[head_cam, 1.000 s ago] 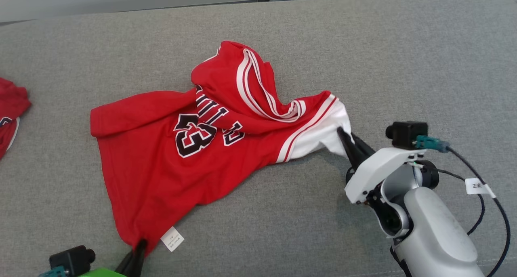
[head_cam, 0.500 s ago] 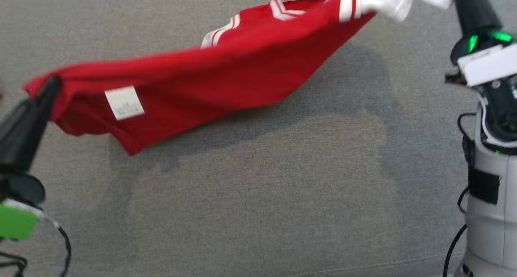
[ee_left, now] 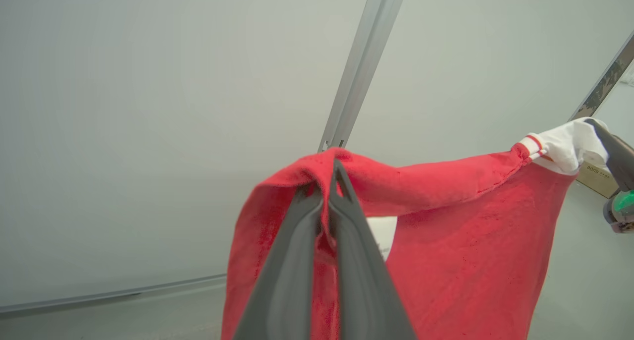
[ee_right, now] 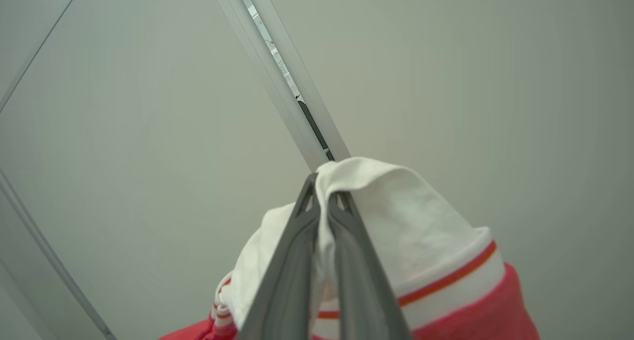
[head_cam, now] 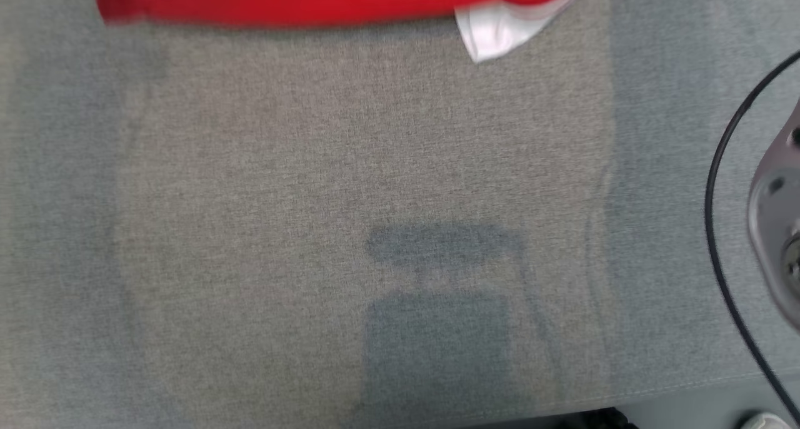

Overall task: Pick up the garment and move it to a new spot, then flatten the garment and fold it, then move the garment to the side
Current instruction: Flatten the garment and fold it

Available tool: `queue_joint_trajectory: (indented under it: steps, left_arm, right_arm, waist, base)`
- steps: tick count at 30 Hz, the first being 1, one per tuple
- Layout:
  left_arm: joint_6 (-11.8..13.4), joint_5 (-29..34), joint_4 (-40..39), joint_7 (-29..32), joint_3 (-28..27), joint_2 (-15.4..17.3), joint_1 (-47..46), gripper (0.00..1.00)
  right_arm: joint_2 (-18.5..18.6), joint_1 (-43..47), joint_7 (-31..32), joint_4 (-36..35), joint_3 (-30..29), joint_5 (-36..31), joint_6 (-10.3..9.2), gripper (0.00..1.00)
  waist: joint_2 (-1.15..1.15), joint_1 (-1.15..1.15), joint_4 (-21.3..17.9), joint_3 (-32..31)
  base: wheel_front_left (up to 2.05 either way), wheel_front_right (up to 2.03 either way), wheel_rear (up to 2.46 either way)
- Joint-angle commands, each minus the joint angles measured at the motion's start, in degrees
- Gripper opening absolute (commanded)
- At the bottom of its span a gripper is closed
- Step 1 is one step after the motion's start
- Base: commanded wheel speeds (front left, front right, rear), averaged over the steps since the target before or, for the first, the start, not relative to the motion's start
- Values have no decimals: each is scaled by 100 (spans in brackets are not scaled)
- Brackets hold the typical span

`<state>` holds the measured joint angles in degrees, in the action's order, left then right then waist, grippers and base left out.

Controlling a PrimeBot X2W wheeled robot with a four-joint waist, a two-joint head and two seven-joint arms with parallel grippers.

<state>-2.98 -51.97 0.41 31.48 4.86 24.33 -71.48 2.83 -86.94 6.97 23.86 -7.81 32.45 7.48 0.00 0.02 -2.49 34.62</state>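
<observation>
The garment (head_cam: 325, 0) is a red jersey with white trim, and its lower edge hangs along the top of the head view above the grey couch. In the left wrist view my left gripper (ee_left: 331, 181) is shut on a red corner of the garment (ee_left: 470, 241), which stretches to the right. There my right gripper (ee_left: 597, 127) pinches the white-trimmed end. In the right wrist view my right gripper (ee_right: 322, 189) is shut on the white part of the garment (ee_right: 411, 231). Both grippers point up toward a pale wall.
The grey couch seat (head_cam: 350, 185) spreads below, with my shadow on it. A pale part of my right arm (head_cam: 778, 204) and a black cable (head_cam: 719, 185) sit at the right edge. A cardboard box (ee_left: 592, 176) stands far right.
Both grippers have lifted the garment off the couch and stretched it between them. They have carried it away from me, so the garment now shows at the top edge.
</observation>
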Motion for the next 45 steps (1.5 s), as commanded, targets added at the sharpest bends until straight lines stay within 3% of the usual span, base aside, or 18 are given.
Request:
queue_joint_trajectory:
  steps: [1, 4, 8, 10, 13, 17, 24, 26, 31, 37, 45]
  left_arm:
    - [-98, 351, 518, -345, 114, -63, -485, 0]
    - [-302, 789, 1340, -1188, 328, -212, -1203, 0]
    - [-425, 1223, 2176, -2412, 579, -160, -1777, 0]
    - [-456, 1468, 2329, -3021, 929, -17, -1842, 0]
    - [-453, 1450, 2309, -3771, 1662, 330, -1406, 0]
    - [-449, 1056, 2188, -4411, 2297, 889, -254, 0]
    - [-421, 385, 1747, -4653, 2304, 1366, 2512, 0]
    - [-378, 296, 1654, -4661, 2242, 1391, 2877, 0]
    - [-143, -19, 1067, -4671, 2034, 1329, 4497, 0]
    - [312, 19, 235, -4669, 2098, 1225, 5965, 0]
    - [822, -219, -318, -4669, 2231, 1006, 7435, 0]
  right_arm:
    - [10, -475, -317, 400, 129, -83, 2, 0]
    - [19, -1122, -978, 1158, 243, -190, 2, 0]
    - [0, -1783, -1743, 1809, 548, 16, 2, 0]
    - [-3, -1778, -1888, 1869, 971, 147, 2, 0]
    - [33, -1178, -2042, 1652, 1556, 363, -1, 0]
    - [1, 360, -2159, 1117, 2036, 583, 2, 0]
    - [66, 3601, -2069, 2, 1979, 502, 2, 0]
    - [70, 4008, -1990, -199, 1943, 498, 1, 0]
    - [86, 5719, -1586, -1161, 1641, 401, 2, 0]
    - [47, 7288, -1020, -2109, 1176, 17, 2, 0]
    - [13, 8925, -829, -2533, 469, 69, -1, 0]
  waist:
    - [0, -2, 60, 728]
    - [0, -2, 41, 847]
    - [0, -2, -16, 975]
    - [0, -2, -45, 1042]
    - [0, -2, -105, 1027]
    - [0, -2, -180, 652]
    - [0, -2, -157, -288]
    - [0, -2, -157, -412]
    - [0, -2, -165, -1051]
    - [0, -2, -128, -1454]
    - [0, -2, -96, -1614]
  base:
    - [0, 0, 0]
    - [0, 0, 0]
    - [0, 0, 0]
    - [0, 0, 0]
    - [0, 0, 0]
    - [0, 0, 0]
    - [0, 0, 0]
    - [0, 0, 0]
    - [0, 0, 0]
    - [0, 0, 0]
    - [0, 0, 0]
